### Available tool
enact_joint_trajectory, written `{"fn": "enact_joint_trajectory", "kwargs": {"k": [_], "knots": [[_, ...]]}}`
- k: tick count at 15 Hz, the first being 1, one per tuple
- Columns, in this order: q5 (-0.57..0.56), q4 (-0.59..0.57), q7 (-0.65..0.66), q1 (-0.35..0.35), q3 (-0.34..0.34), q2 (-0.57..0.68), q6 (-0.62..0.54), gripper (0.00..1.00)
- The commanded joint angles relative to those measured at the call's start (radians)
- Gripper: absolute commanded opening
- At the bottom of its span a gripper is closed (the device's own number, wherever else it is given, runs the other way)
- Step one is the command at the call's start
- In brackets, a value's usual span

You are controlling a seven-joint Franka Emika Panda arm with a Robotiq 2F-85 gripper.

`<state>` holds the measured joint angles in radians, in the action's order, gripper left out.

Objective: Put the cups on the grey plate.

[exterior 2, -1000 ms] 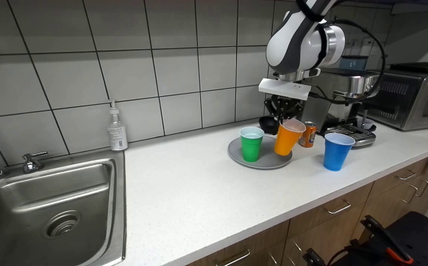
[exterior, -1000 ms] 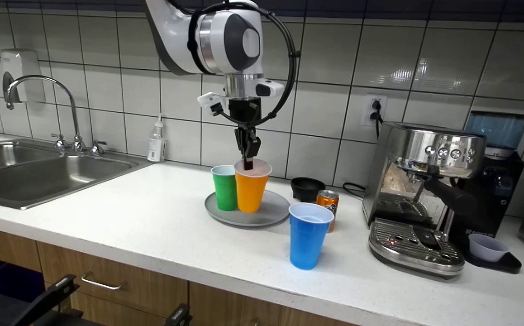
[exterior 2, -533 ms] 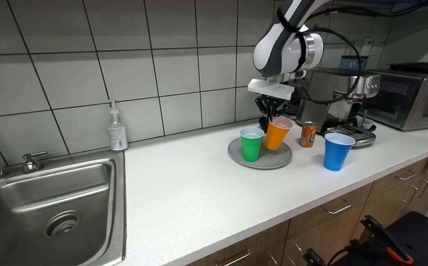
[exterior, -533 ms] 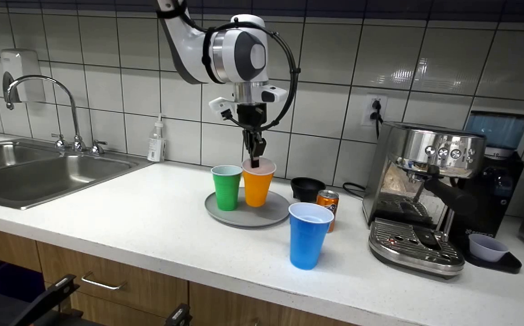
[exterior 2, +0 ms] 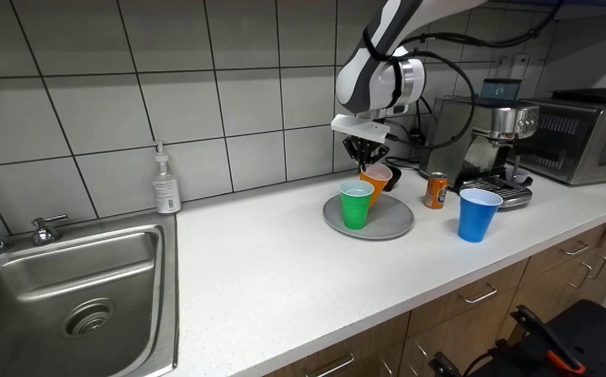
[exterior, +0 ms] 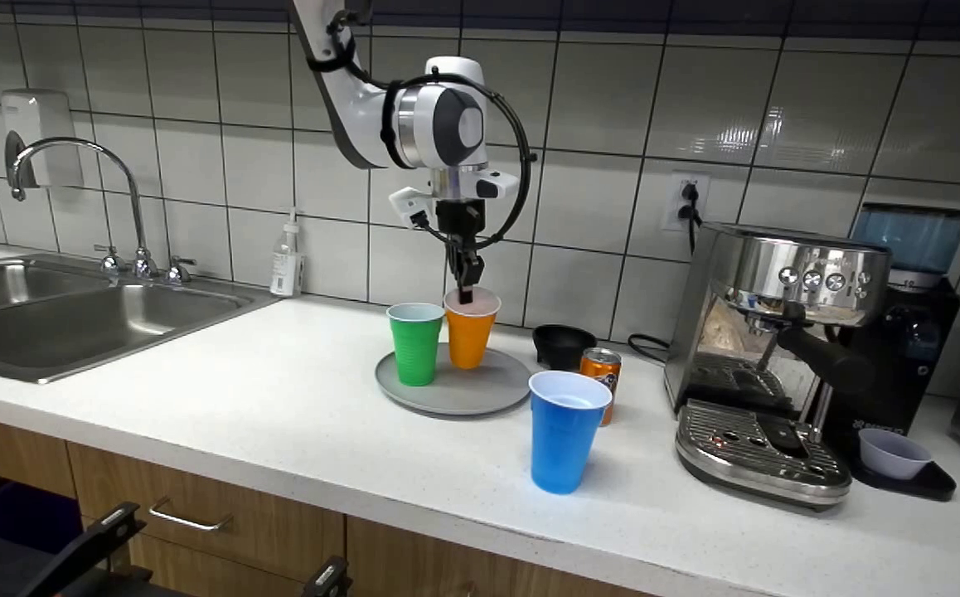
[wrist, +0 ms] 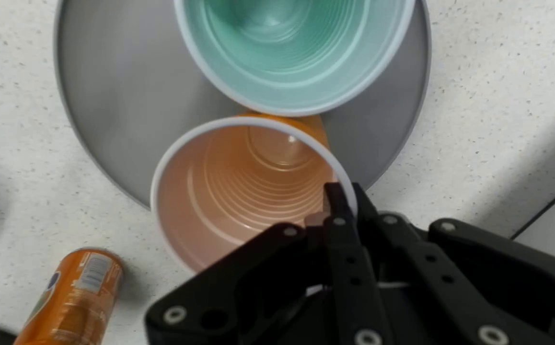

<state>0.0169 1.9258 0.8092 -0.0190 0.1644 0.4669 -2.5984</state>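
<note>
my gripper pinches the orange cup by its rim over the grey plate, far and right of the green cup. placing seems in hand; next i should settle it, let go, then fetch the blue cup, near right.

Worktop brightly lit in both exterior views; tiled wall rendered greyer, with glare caught at upper right in an exterior view. Highlights are streaked across the sink. In wrist view, soft shadows are thrown on the worktop; jaws rendered near-black, slightly blurred.
</note>
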Motion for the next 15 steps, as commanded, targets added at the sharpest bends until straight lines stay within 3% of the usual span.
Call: {"fn": "enact_joint_trajectory", "kwargs": {"k": [1,14,15], "knots": [[0.017,-0.117,0.028,-0.014,0.009,0.069,0.063,0.01],[0.013,-0.314,0.064,-0.016,0.017,0.206,0.162,0.01],[0.013,-0.321,0.064,-0.017,0.018,0.211,0.168,0.30]]}}
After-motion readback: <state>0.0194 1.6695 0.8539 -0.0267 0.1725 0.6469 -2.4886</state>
